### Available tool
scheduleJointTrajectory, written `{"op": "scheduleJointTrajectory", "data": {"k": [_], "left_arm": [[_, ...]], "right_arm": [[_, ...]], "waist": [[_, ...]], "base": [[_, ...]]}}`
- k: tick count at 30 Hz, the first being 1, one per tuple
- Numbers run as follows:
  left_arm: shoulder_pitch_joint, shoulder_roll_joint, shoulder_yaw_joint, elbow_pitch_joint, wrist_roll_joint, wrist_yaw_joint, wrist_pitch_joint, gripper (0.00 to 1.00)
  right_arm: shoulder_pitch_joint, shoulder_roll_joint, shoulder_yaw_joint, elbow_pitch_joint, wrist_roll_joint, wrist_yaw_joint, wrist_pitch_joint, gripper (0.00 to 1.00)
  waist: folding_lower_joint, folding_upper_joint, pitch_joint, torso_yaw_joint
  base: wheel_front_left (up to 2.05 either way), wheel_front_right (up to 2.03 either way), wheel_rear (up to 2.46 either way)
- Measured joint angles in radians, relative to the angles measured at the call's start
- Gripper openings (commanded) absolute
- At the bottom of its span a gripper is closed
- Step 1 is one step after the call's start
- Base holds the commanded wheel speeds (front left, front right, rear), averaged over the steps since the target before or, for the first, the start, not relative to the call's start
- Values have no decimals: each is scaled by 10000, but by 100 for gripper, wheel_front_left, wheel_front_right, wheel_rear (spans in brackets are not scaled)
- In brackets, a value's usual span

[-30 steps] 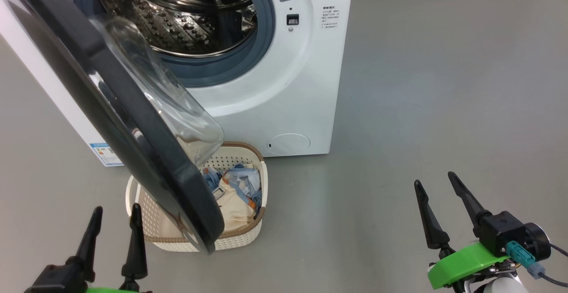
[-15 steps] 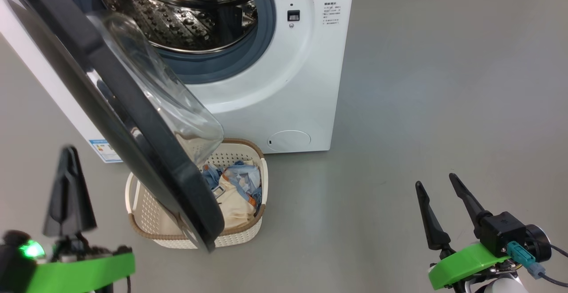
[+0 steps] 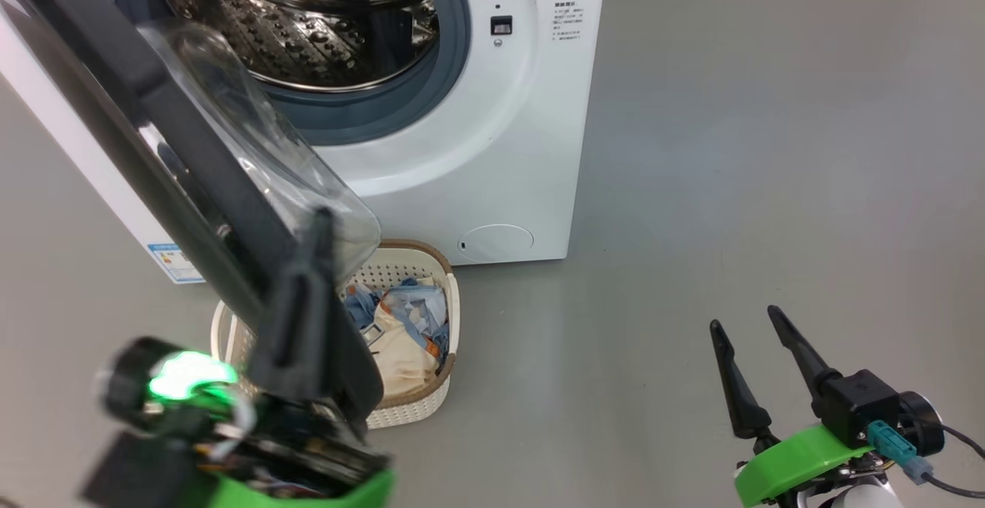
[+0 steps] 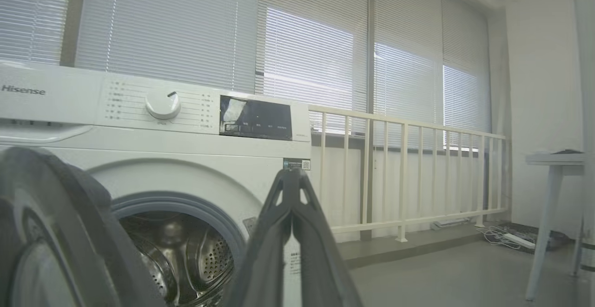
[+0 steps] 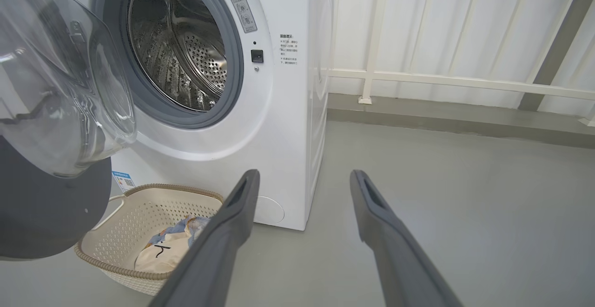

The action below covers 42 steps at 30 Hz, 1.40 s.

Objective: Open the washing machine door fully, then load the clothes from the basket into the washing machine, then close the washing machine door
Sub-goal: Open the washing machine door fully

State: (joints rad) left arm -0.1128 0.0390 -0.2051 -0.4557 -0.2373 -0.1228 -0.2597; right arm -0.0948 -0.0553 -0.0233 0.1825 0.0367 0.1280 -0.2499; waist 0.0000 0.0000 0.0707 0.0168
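Observation:
The white washing machine (image 3: 462, 146) stands with its steel drum (image 3: 308, 23) exposed. The black washing machine door (image 3: 177, 138) with its glass bowl hangs partly open, swung out over the basket (image 3: 412, 412). That cream basket sits on the floor against the machine, with blue and cream clothes (image 3: 400, 331) in it. My left gripper (image 3: 322, 223) is shut on nothing, raised in front of the door's lower edge; I cannot tell whether it touches. In the left wrist view the shut gripper (image 4: 292, 176) points at the machine's front (image 4: 186, 158), right of the door (image 4: 56, 223). My right gripper (image 3: 744, 320) is open at the lower right.
Bare grey floor (image 3: 769, 146) stretches right of the machine. A white railing (image 4: 404, 172) runs along the window wall behind it. A white table (image 4: 553, 158) and a power strip with cables (image 4: 511, 239) are at the far right.
My left gripper has shut and lifted up and to the right, from the lower left corner to in front of the door's lower edge. The right gripper has kept still.

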Motion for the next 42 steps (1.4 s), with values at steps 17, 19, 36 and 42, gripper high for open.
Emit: {"op": "scheduleJointTrajectory", "data": {"k": [17,19,36,42], "left_arm": [[150,77,-2412,2769,-366,-52,4,0],[161,79,-2303,3118,-456,-52,4,0],[166,79,-1440,4508,-681,-52,13,0],[161,77,-1367,4552,-711,-48,13,0]], "right_arm": [[-81,-113,341,272,104,0,0,100],[-102,-125,387,274,104,0,0,100],[-325,-245,385,316,180,0,0,100],[-349,-240,382,359,180,0,0,100]], "waist": [[0,0,209,-251],[0,0,273,-286],[1,0,701,-602],[0,0,721,-501]], "base": [[0,0,0],[0,0,0],[0,0,0],[0,0,0]]}}
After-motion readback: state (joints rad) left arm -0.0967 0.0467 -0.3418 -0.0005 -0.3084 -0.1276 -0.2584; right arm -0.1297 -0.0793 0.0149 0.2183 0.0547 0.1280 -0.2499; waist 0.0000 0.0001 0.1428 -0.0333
